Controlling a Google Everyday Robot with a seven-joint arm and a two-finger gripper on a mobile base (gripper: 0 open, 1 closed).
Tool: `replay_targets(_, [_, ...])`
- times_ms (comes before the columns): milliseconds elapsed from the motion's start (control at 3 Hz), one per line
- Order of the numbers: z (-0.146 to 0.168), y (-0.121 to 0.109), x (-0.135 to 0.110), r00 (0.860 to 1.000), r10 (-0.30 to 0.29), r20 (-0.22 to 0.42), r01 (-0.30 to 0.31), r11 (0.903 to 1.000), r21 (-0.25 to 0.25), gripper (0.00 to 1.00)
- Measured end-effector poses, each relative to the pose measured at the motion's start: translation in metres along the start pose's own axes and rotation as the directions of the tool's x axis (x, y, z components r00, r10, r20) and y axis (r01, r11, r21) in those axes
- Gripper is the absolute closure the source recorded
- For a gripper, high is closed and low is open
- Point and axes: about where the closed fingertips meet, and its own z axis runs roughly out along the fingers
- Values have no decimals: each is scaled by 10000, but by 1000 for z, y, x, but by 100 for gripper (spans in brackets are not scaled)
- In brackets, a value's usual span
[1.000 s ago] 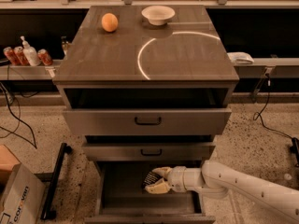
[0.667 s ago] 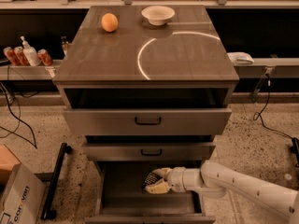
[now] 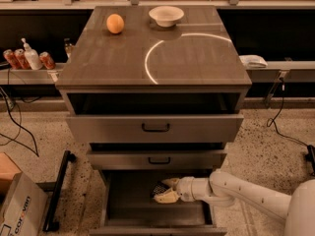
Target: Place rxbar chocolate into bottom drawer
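Speckled lab floor, grey three-drawer cabinet at centre; its bench [image 3: 197, 58] carries an orange [image 3: 115, 23] and a white bowl [image 3: 166, 15], both well apart from the work below.

Change over the last second: almost none. The end effector [image 3: 161, 191] sits at nearly the same spot inside the bottom drawer [image 3: 130, 200], reached in from the right, with perhaps a slight shift left. Judgement: the carry is nearly finished and the arm is still lowering toward the drop point; then only the release remains.

End effector state: closed on the rxbar chocolate [image 3: 157, 187]; one finger shows above the bar, one below.

Bar position: dark wrapper with pale lettering, clamped at the fingertips and projecting left of them, over the right-centre of the drawer floor and under the front of the middle drawer [image 3: 157, 160]. Cannot tell whether it touches the floor.
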Motion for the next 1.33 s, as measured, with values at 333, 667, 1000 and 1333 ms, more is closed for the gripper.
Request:
replay_targets(333, [7, 1, 3, 9988, -172, -451, 175, 9998, 54, 100])
replay_targets(667, [28, -6, 19, 9907, -686, -1173, 726, 9969, 300, 100])
replay_targets(1000, [42, -20, 43, 9874, -622, -1453, 685, 9969, 388, 100])
replay_targets(1333, [53, -32, 68, 9911, -262, -1304, 337, 9979, 551, 100])
